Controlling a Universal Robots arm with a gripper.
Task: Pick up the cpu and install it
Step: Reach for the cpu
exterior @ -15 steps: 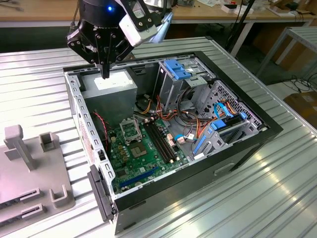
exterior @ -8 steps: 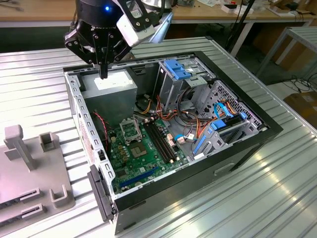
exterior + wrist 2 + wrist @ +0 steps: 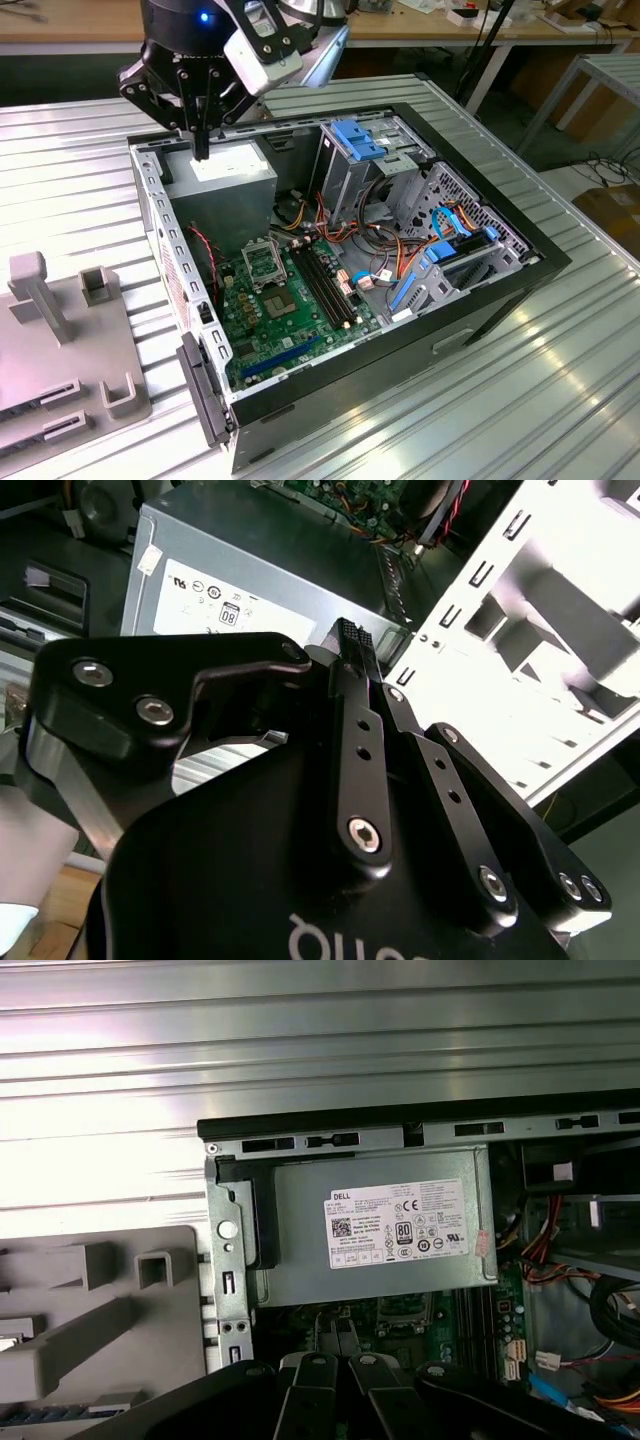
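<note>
The tool (image 3: 201, 148) hangs over the grey power supply (image 3: 232, 175) in the open computer case (image 3: 350, 400), its fingers drawn together with nothing between them. The cpu (image 3: 283, 303) looks to lie flat on the green motherboard (image 3: 252, 338), just beside the socket frame (image 3: 262, 262) and well apart from the tool. To take it well, I judge the fingers should spread before descending, come straight over the chip, and grip opposite edges.

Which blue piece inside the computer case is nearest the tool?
The blue bracket atop the drive cage; the other blue pieces sit farther off, lower in the exterior view.
</note>
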